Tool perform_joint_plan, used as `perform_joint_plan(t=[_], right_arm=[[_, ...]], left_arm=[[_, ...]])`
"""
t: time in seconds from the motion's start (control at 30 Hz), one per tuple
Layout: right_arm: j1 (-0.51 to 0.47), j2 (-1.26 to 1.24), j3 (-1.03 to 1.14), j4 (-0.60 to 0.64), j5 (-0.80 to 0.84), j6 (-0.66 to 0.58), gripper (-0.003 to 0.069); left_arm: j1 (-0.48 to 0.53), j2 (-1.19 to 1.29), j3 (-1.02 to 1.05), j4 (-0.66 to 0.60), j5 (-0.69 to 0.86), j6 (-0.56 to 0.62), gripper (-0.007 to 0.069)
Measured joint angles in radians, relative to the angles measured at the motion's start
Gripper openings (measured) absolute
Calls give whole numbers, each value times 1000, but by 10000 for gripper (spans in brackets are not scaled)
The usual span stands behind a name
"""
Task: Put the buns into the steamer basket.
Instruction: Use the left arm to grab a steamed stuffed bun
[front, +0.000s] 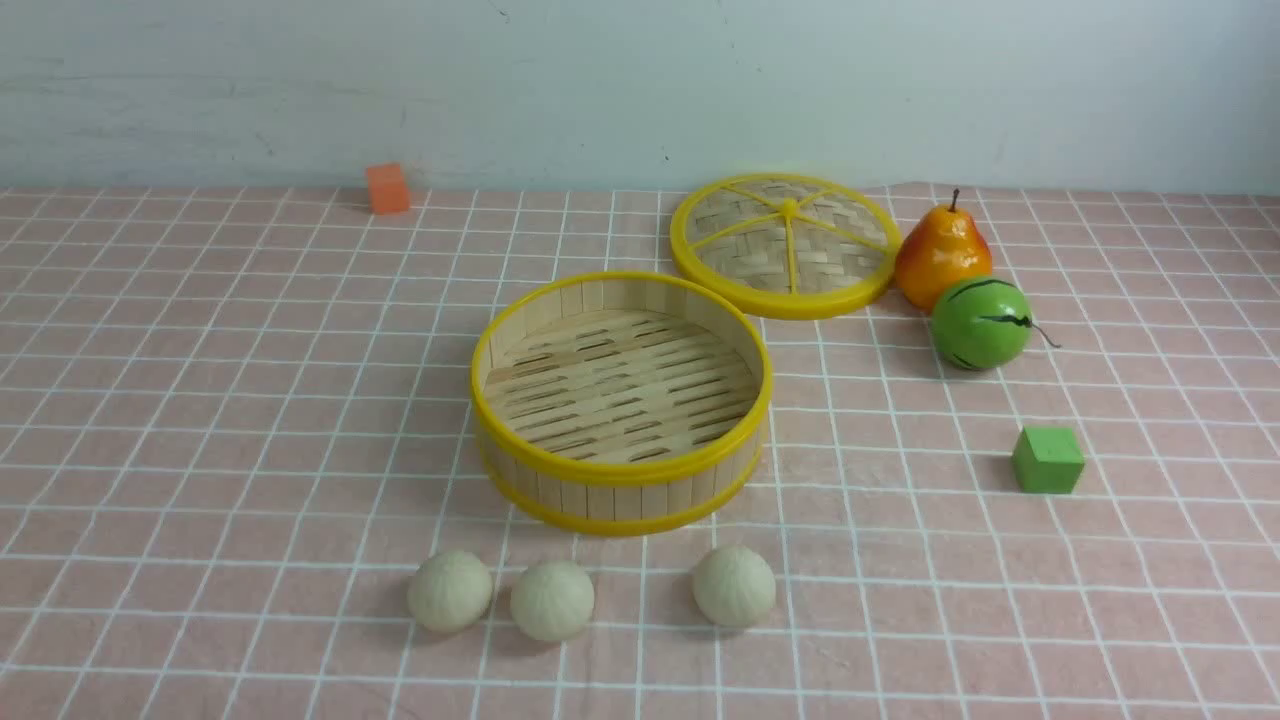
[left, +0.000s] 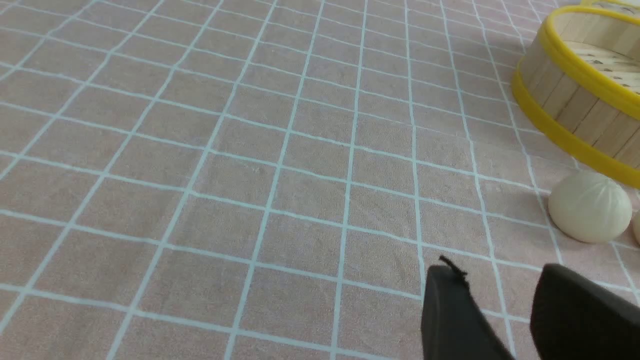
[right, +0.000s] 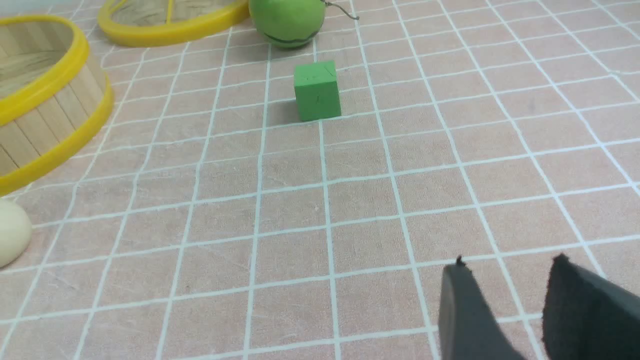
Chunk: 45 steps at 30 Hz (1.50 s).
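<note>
start step, no buns (front: 552, 600) grabbed yet: left gripper (left: 495, 280) parted & empty, right gripper (right: 510, 270) same. nearest bun (left: 589, 207) just ahead of left gripper; nxt: reach, pinch softly, lift over basket (left: 575, 107) rim.

All I can see of my own machine is the fingers, each pair through its own wrist camera. The left gripper (left: 500, 275) shows as two matte wedges, dark grey to black, tapering to blunt tips. The narrower one has a small frayed wisp sticking off its tip. The right gripper (right: 510, 267) looks much the same: two charcoal pads with slightly ragged edges and a tiny nub on the thinner tip.
</note>
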<state>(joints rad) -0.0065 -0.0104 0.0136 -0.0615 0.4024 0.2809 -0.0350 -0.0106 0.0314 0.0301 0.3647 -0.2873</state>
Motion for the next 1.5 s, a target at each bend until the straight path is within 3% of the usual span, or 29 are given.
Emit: perform_joint_plan(t=[1.5], right_arm=[[0, 0, 0, -16, -1, 0, 239]], left_arm=[[0, 0, 0, 0, 0, 0, 238]])
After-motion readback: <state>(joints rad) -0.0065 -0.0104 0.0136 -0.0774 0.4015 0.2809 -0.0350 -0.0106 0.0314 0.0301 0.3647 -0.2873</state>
